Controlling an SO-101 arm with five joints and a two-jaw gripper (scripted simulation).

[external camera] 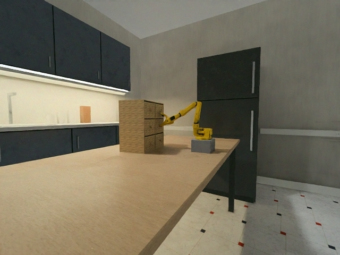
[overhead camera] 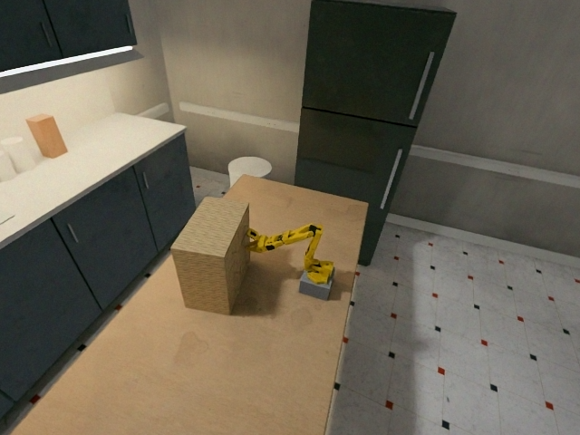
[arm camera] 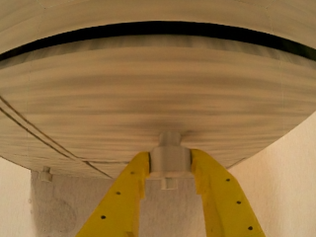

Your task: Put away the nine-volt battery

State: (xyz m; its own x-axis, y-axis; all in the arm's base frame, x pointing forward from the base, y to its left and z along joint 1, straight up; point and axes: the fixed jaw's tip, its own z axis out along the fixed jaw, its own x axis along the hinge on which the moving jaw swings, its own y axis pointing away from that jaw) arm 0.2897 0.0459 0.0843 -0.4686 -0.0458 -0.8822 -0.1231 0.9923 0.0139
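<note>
The wooden drawer cabinet (overhead camera: 206, 275) (external camera: 132, 126) stands on the table (overhead camera: 187, 374) (external camera: 82, 192), with two columns of three drawers facing the arm. My gripper (external camera: 161, 125) (arm camera: 170, 165) is at the middle drawer of the far column. It is shut on the drawer knob (arm camera: 170, 157), one finger on each side. In the exterior view the drawer fronts look about flush. In the wrist view a dark gap runs above the held drawer's front (arm camera: 158, 94). No nine-volt battery is visible, and the drawers' insides are hidden.
The arm's grey base block (overhead camera: 314, 287) (external camera: 202, 145) stands near the table's right edge, facing the cabinet. A lower knob (arm camera: 45, 174) shows at the left of the wrist view. A white round bin (overhead camera: 249, 167) stands beyond the table's far end, beside the dark fridge (overhead camera: 355, 149) (external camera: 228, 137).
</note>
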